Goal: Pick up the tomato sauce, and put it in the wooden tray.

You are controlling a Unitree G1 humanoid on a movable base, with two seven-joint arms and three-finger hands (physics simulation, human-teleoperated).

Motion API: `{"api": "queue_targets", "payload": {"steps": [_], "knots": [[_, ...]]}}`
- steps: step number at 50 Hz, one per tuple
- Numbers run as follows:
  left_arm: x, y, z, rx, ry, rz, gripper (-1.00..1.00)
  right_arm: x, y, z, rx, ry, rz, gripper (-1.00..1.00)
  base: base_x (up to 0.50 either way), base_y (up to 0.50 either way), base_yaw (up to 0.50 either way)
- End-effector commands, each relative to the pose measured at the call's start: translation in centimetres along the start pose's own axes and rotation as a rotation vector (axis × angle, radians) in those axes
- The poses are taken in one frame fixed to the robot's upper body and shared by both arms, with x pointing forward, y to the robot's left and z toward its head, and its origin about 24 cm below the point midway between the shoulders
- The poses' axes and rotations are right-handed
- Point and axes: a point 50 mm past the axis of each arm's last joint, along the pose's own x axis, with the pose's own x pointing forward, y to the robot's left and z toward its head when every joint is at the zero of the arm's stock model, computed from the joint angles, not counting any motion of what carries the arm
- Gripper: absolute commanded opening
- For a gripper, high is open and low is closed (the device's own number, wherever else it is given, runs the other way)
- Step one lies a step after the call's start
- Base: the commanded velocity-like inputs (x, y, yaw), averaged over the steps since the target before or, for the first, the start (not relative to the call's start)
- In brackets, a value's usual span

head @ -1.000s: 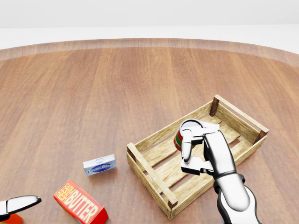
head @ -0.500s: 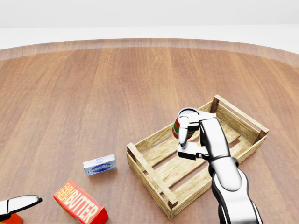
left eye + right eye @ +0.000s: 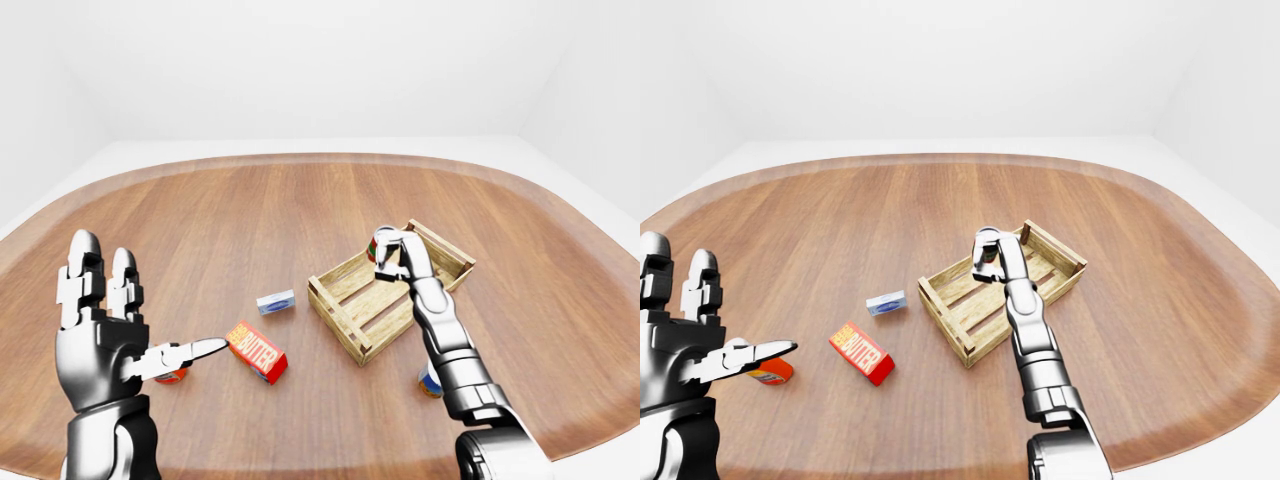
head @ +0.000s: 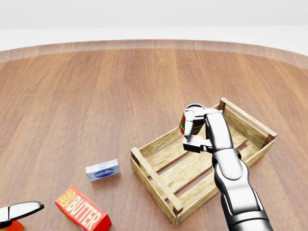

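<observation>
A can of tomato sauce is held by the right hand above the wooden tray.

The fingers (image 4: 188, 126) of the right hand (image 4: 202, 132) are closed round the tomato sauce can (image 4: 184, 126), which is held upright over the tray's far long wall, near the corner post at the tray's upper right in the head view; whether the can touches the wood cannot be told. The wooden tray (image 4: 150, 169) lies on the tabletop (image 4: 96, 86). To the tray's left a small blue and white box (image 4: 102, 170) is seen, and further left and lower a red butter box (image 4: 82, 209). The left hand (image 3: 100, 340) is held up well left of the tray, its fingers spread open and empty, with an orange-red can (image 3: 770, 374) just beside its thumb. Another can (image 3: 430, 381) stands below the tray, partly hidden by the right arm.
</observation>
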Motion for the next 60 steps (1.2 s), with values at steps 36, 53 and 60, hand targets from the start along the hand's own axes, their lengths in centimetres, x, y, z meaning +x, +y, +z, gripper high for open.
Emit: {"api": "queue_targets", "payload": {"steps": [36, 53, 60], "knots": [[-0.1, -0.1, -0.1, 0.002, 0.008, -0.004, 1.00, 3.3, -1.2, -3.5, -0.074, 0.331, -0.070, -1.00, 0.00, 0.00, 0.00], [0.0, -0.1, -0.3, 0.002, 0.012, -0.003, 1.00, 3.0, -1.2, -4.2, -0.082, 0.378, -0.074, -1.00, 0.00, 0.00, 0.00], [0.0, 0.0, -0.2, 0.001, 0.006, 0.002, 1.00, 2.8, -1.1, -4.6, -0.081, 0.396, -0.074, -1.00, 0.00, 0.00, 0.00]]}}
